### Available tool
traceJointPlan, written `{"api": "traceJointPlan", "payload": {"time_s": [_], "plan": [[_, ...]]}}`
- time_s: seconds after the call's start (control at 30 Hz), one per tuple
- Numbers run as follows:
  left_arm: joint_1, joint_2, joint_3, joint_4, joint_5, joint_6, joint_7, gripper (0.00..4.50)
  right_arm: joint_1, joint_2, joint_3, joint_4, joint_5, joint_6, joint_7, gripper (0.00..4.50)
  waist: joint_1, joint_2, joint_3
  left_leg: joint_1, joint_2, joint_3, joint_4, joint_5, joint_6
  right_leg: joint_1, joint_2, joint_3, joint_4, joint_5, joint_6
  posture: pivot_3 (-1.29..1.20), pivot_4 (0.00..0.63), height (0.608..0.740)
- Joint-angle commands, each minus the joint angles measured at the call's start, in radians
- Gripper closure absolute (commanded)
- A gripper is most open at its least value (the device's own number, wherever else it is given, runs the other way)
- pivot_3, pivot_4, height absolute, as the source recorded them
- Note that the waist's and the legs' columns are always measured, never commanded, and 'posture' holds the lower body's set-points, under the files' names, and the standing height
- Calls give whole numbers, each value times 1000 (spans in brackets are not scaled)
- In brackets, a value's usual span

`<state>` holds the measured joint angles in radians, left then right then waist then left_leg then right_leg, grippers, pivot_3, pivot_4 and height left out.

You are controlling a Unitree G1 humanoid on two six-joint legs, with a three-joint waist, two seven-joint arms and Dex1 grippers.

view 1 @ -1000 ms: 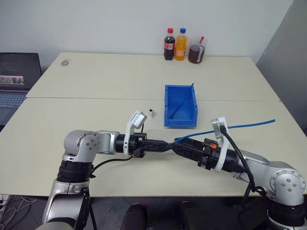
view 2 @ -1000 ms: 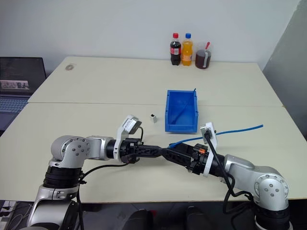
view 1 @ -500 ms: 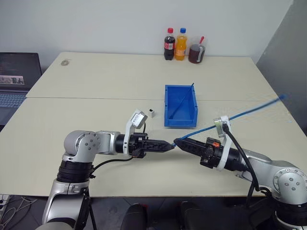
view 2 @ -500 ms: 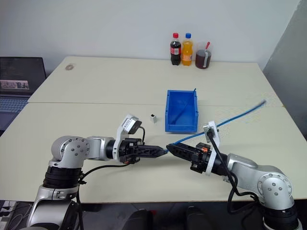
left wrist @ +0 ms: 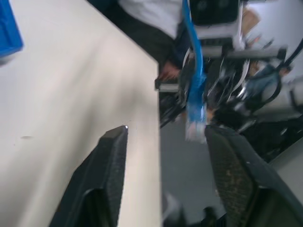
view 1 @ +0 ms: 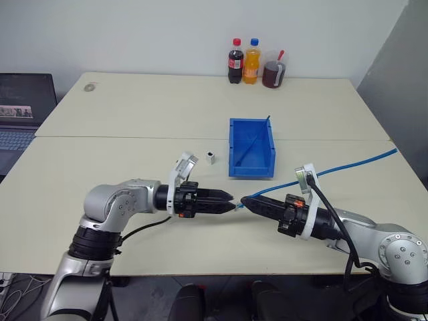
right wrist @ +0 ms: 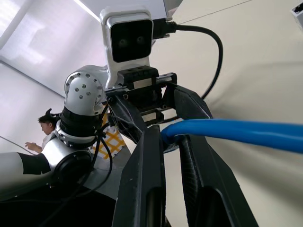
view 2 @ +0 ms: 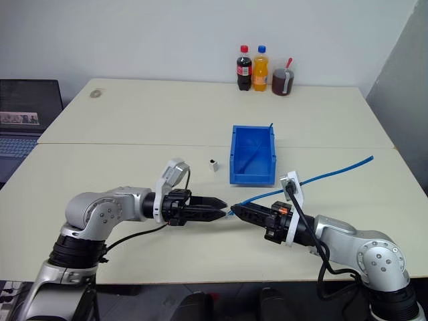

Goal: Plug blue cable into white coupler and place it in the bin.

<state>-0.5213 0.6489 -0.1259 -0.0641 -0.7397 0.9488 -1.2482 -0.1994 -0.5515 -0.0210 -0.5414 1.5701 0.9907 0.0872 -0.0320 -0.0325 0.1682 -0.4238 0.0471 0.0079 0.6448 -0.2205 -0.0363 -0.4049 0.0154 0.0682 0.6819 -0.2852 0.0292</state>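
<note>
While clamped in right gripper [view 1: 246, 200] at lower centre, blue cable [view 1: 348, 165] runs up-right toward right frame edge, plug tip pointing left at left gripper [view 1: 227, 198], fingers spread apart, not touching.

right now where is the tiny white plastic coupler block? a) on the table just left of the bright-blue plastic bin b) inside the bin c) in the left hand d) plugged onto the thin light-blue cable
a: the tiny white plastic coupler block sits alone on the table, just left of the bright-blue plastic bin, while the right hand grips the thin light-blue cable.
</note>
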Motion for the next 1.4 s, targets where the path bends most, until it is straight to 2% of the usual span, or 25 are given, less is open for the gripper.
{"api": "traceJointPlan", "payload": {"time_s": [0.03,0.17,0.43,0.73,1.03,1.4], "plan": [[-7,22,12,44,118,-193,-3,887,-13,-13,-25,8,-17,-30,24,4321,1,0,0,0,0,0,0,0,0,0,0,0,0,0,0,0,150,740],[7,17,26,116,301,-443,119,27,-12,-11,-28,14,-23,-43,33,4321,2,0,0,-1,0,0,1,0,0,0,-1,0,-1,0,0,0,150,740],[7,-93,77,364,514,-755,422,27,-24,3,-3,27,-74,-44,64,4321,3,0,0,-2,0,0,1,0,0,0,-1,1,-1,0,0,0,150,740],[-107,-248,75,637,522,-852,425,27,-47,-3,-12,45,-104,-36,83,4321,7,-1,0,-4,-1,2,2,0,0,0,-1,-3,-1,2,0,0,150,740],[-268,-314,62,972,636,-1048,487,27,-20,-14,-29,17,-111,-44,66,4321,3,-1,0,-4,-1,3,2,0,0,0,-1,-5,-1,2,1,0,150,740],[-359,-380,84,1156,667,-1143,520,27,-4,-6,-30,-3,-120,-67,42,4321,3,-1,0,-5,-1,3,2,0,0,0,-1,-5,-1,3,1,0,150,740]]}}
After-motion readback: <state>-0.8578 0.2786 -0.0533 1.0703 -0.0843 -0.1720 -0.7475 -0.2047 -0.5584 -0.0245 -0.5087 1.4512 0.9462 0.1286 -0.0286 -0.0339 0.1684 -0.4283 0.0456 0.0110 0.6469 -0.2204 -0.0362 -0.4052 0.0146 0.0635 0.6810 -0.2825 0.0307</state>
